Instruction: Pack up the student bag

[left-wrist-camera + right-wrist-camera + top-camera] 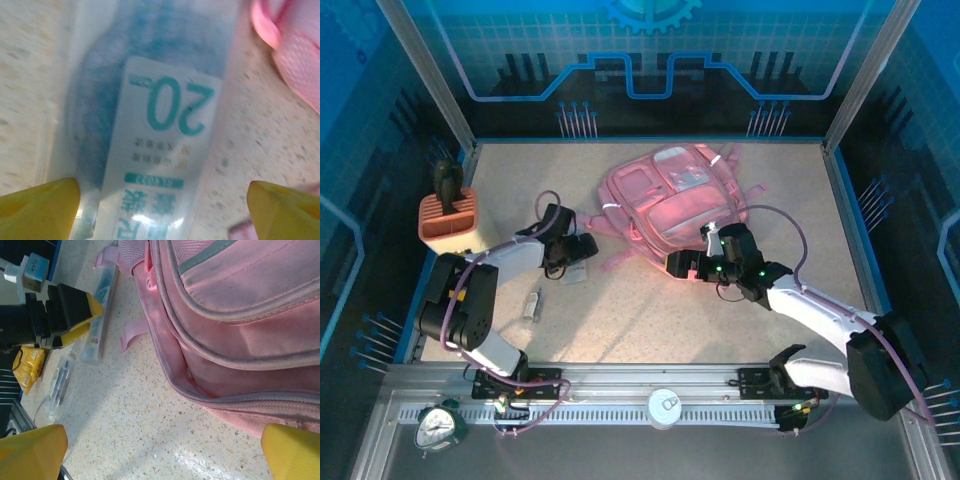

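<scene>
Speckled beige tabletop (650, 310), blue wall panels (470, 50). Left gripper (162, 209) spread wide, straddling clear packet (150, 100). Right gripper (162, 450) spread wide, empty, student bag (240, 315) just ahead.

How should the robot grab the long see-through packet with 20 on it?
Probably across its narrow width, near the middle, coming straight down from above. The packet lies flat on the table, long and thin, so only its two long edges offer a pinch. The left gripper has its fingers open either side.

Robot lab cell: aluminium frame posts (425, 70), blue circuit-print wall panels (520, 50), speckled tabletop (640, 320), metal mounting rail (620, 380)
</scene>
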Controlling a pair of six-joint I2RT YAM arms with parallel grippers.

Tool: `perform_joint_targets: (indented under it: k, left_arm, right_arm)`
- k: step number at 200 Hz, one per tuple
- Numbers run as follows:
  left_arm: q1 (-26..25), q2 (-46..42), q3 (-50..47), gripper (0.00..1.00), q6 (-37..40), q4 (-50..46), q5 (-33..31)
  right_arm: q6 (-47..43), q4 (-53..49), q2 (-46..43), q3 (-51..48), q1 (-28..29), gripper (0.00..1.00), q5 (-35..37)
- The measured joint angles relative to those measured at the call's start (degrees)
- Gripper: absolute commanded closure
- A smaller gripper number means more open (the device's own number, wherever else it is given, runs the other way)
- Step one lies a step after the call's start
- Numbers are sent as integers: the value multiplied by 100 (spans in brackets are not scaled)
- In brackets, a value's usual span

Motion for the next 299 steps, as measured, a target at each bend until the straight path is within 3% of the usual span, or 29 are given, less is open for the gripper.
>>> perform_joint_targets:
  k: [59, 90, 130, 159, 204, 299]
  left_arm:
    - [-1683, -647, -693, 14, -1401, 417, -9]
    - [-2120, -1156, -944, 14, -1910, 140, 20]
    - [-1733, -1742, -739, 27, -1668, -802, -315]
    - [-1185, -1849, -710, 33, -1495, -859, -385]
    - [-748, -1604, -804, 47, -1331, -638, -208]
    - [-638, -1202, -1211, 65, -1279, -330, -184]
  right_arm:
    - [-216, -448, 118, 306, 0, 0, 122]
    - [-424, -686, 232, 437, 61, 1, 63]
    - [-682, -850, 728, 896, 872, 10, 133]
    - [-846, -837, 1523, 1375, 1375, 19, 153]
    - [-988, -949, 2651, 2347, 1733, 26, 328]
    - [-1185, -1123, 3917, 3147, 2000, 23, 433]
